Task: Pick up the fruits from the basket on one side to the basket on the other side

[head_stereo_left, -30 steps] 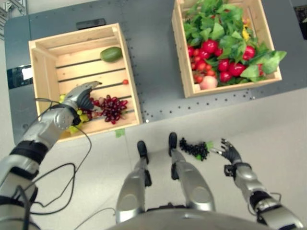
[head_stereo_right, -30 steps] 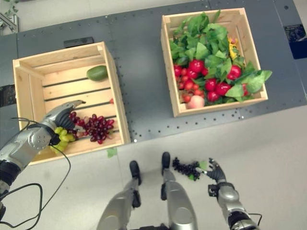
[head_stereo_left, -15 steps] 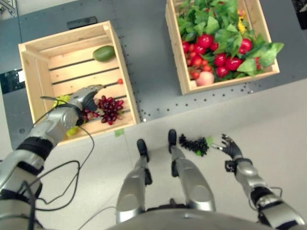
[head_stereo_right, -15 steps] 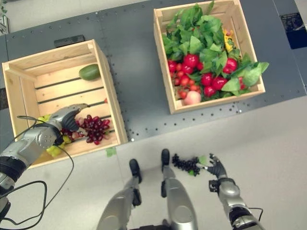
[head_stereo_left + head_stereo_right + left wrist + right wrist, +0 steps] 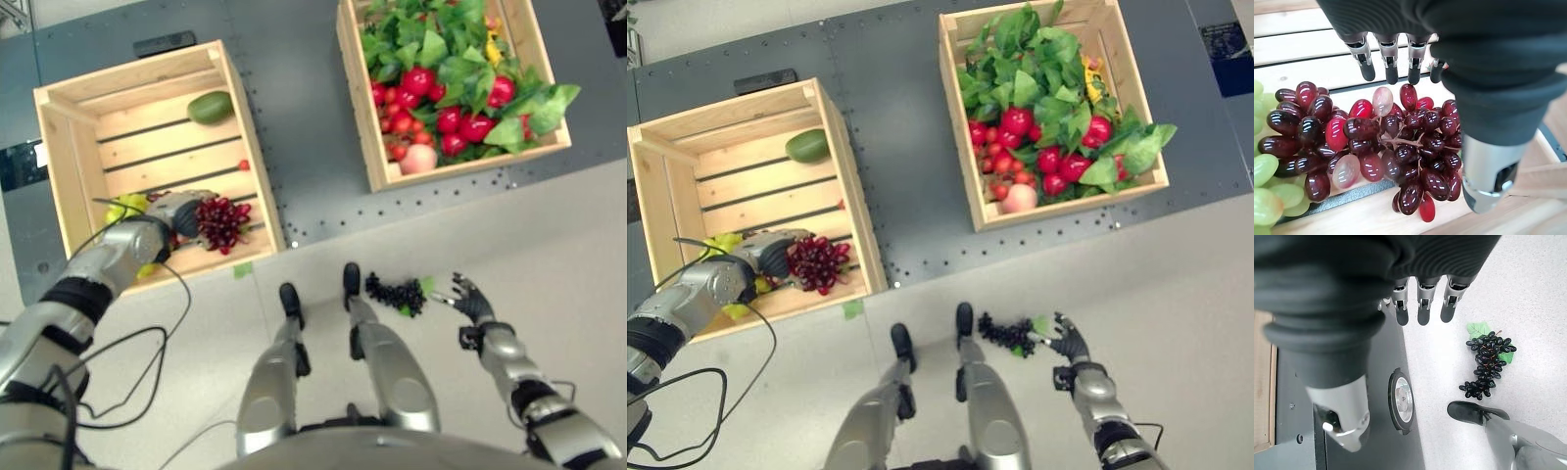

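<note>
A bunch of red grapes [image 5: 223,220] lies in the left wooden crate [image 5: 250,157], with green grapes [image 5: 125,208] beside it. My left hand [image 5: 176,211] is low over the red grapes [image 5: 1381,142]. Its fingers [image 5: 1391,73] are straight on one side of the bunch and the thumb [image 5: 1488,171] is on the other, open, not closed on it. The right crate [image 5: 460,168] holds red fruits [image 5: 456,119], a peach [image 5: 426,157] and green leaves. A bunch of black grapes [image 5: 397,297] lies on the floor. My right hand [image 5: 470,302] hangs open just to its right, apart from it.
A green oval fruit [image 5: 211,108] and a small red fruit [image 5: 244,165] also sit in the left crate. Both crates rest on a dark grey platform [image 5: 304,117] whose front edge meets the pale floor [image 5: 549,245]. The black grapes [image 5: 1486,364] lie by the platform's edge.
My left hand has dropped and moved right onto the red grapes, with its fingers now down beside the bunch. The right hand and the black grapes have stayed put. The camera shifted slightly.
</note>
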